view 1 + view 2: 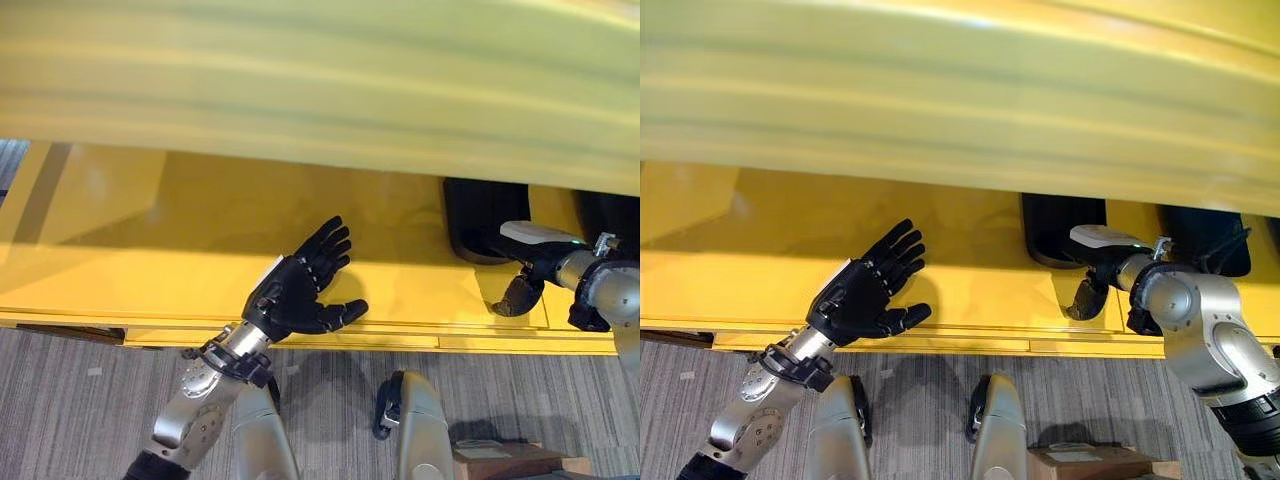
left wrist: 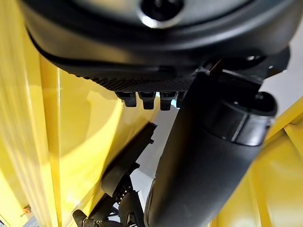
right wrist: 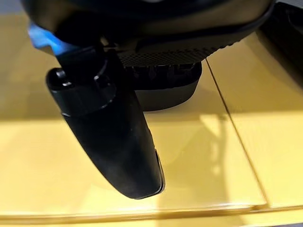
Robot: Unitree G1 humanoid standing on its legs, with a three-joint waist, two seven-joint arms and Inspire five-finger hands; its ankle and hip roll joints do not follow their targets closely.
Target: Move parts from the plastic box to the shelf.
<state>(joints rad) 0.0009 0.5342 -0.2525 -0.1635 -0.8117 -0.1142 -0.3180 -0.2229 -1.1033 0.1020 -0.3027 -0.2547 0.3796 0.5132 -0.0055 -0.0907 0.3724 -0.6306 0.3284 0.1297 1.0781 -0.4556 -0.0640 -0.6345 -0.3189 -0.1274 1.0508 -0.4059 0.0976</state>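
Left hand (image 1: 300, 290) spread flat and empty above the yellow shelf (image 1: 150, 230), right hand (image 1: 1087, 293) reaching to a black part (image 1: 1060, 225) standing at the shelf's back, thumb extended, finger grip impossible to judge, second black part (image 1: 1205, 240) just beside.

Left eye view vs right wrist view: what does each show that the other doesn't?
Left eye view alone: the left robot hand, fingers spread open over the yellow shelf; the yellow shelf board above; grey carpet; a cardboard box on the floor; two dark parts at the back of the shelf, by the right arm.

Right wrist view alone: a close look at the right robot hand, with its thumb standing out to the left of a seam in the shelf surface.

Both: the yellow shelf and the right robot hand.
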